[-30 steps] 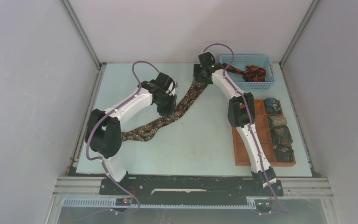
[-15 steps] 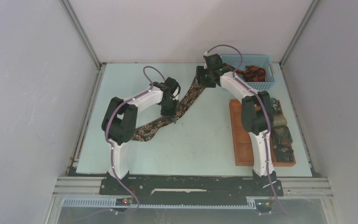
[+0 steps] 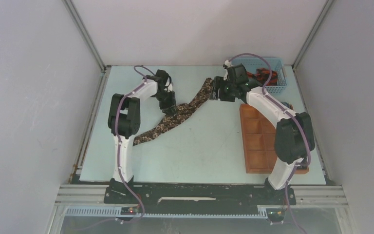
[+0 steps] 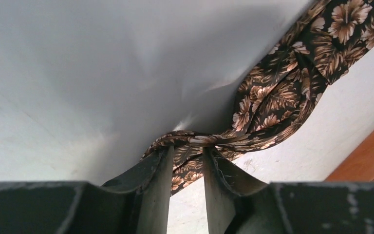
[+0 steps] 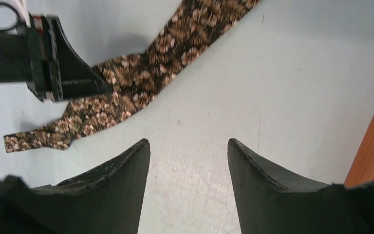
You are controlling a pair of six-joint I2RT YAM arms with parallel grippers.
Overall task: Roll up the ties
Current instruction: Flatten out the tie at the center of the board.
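Observation:
A dark brown tie (image 3: pixel 185 111) with tan floral print lies slantwise across the table, wide end at the back. My left gripper (image 3: pixel 169 108) is slightly open on it near its middle. In the left wrist view the fabric (image 4: pixel 272 97) is bunched between the fingertips (image 4: pixel 164 156) of that gripper (image 4: pixel 189 148). My right gripper (image 3: pixel 217 92) hovers open just right of the tie's wide end. In the right wrist view that gripper (image 5: pixel 187 141) has only bare table between its fingers, with the tie (image 5: pixel 175 44) further ahead. A black and red-orange tie (image 3: pixel 264 75) lies in the basket.
The blue mesh basket (image 3: pixel 275 89) stands at the back right, partly behind the right arm. The orange-brown compartment tray (image 3: pixel 255 141) lies along the right side, its right column hidden by the arm. Grey walls close in the table on three sides.
My left gripper has moved back and left, dragging the brown tie straighter. The right arm has swung to the right, and its gripper has drawn away from the tie's wide end.

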